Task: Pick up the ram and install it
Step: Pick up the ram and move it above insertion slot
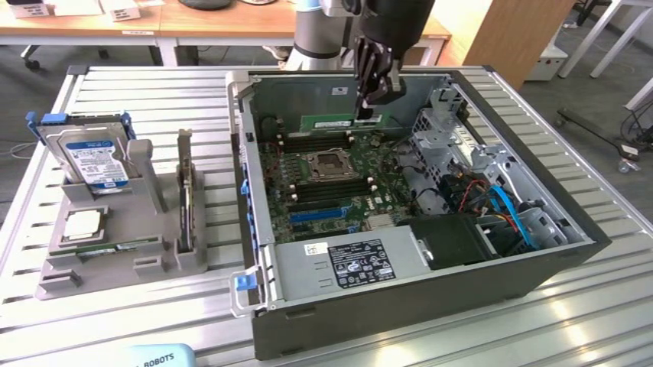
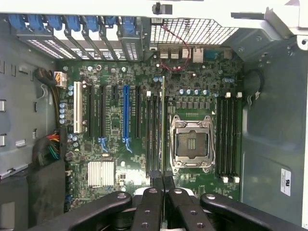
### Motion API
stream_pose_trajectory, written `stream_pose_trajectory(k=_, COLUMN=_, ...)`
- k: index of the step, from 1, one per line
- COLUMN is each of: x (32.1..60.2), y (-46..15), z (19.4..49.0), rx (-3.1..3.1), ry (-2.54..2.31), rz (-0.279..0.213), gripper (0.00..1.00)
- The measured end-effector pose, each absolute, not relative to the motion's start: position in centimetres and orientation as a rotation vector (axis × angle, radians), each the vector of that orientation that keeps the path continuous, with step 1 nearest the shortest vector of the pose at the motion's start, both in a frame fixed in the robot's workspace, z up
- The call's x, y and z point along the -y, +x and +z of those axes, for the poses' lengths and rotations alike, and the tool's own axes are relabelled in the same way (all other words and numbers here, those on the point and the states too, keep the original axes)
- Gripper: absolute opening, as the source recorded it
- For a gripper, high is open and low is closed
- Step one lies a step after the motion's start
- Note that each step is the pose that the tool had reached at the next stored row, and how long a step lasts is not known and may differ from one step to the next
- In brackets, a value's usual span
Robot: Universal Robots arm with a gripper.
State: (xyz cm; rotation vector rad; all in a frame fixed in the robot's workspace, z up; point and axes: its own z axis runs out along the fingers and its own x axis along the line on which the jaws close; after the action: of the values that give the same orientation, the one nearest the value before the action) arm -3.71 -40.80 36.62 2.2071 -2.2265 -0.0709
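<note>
My gripper (image 1: 368, 105) hangs inside the open computer case (image 1: 571, 260), near its back wall. It is shut on the ram (image 1: 342, 121), a long green stick held level above the motherboard (image 1: 306, 200). In the wrist view the ram (image 2: 163, 126) is seen edge-on as a thin line running away from the gripper (image 2: 163, 186). It hangs over the black memory slots (image 2: 153, 137) beside the empty processor socket (image 2: 191, 143). A second bank of slots (image 2: 226, 137) lies on the socket's other side. Another green stick (image 1: 112, 247) lies on the grey holder (image 1: 61, 284).
On the exterior view's left the grey holder carries a blue-labelled hard drive (image 1: 97, 157), a square silver chip (image 1: 84, 223) and a thin card (image 1: 185, 200) standing on edge. The case also holds a drive cage (image 1: 449, 134), cables (image 1: 505, 206) and a power supply (image 1: 347, 264).
</note>
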Motion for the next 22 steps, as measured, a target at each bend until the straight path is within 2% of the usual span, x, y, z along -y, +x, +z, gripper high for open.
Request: stream_pose_trajectory(k=22, x=41.2, y=-2.6, z=36.3, rx=2.227, ry=2.207, rz=-0.072, gripper=0.12)
